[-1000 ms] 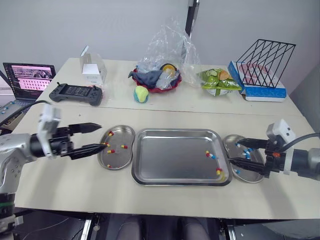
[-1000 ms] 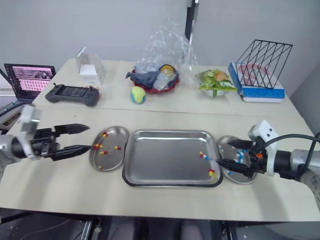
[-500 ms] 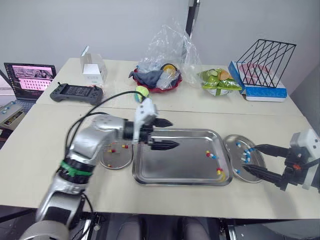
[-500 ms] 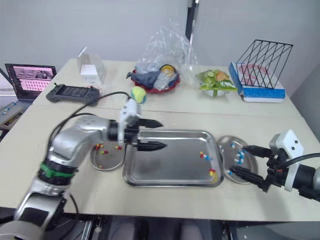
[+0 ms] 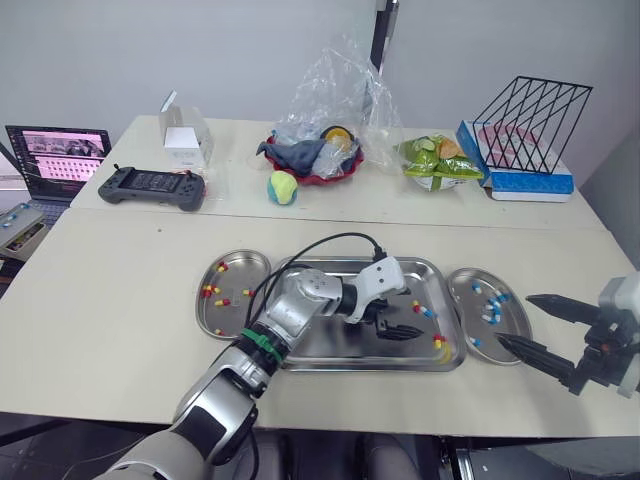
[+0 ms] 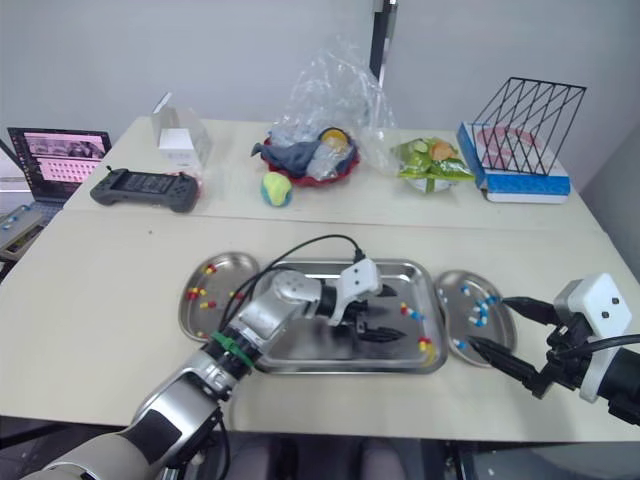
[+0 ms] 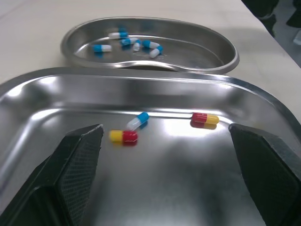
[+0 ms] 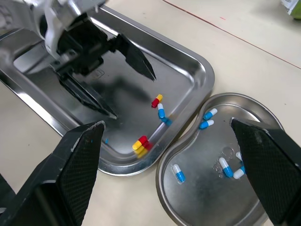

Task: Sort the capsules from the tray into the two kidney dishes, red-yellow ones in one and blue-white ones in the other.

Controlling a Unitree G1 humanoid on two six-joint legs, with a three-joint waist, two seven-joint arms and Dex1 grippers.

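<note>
The left claw [image 5: 414,313] hangs low inside the tray [image 5: 330,262], its two fingers spread wide with nothing between them. Just ahead of the tips, roughly in line with the gap, a red-yellow capsule [image 7: 123,136] lies on the tray floor. A blue-white capsule [image 7: 138,120] lies just beyond it, so close that I cannot tell whether they touch. A second red-yellow capsule [image 7: 204,118] lies off to one side, apart from the pair and near the tray wall.

Past that wall sits one kidney dish [image 7: 202,49], holding several blue-white capsules. Behind the claw, at the tray's other end, the second dish [image 5: 232,322] holds red-yellow ones. The right claw [image 5: 513,319] hovers by the near edge of the blue-white capsules' dish, fingers apart and empty.

The capsules are probably very light, with smooth rounded shells that are stiff but would dent or split under a hard pinch. On polished steel they should skid and roll at a slight nudge. The safest hold looks to be across the waist, pads square to the capsule's length, closing slowly and only until it seats.

The nearest red-yellow one seems the likely target. Its blue-white neighbour is the hazard, since a wide or skewed closing could catch both or flick one away.
</note>
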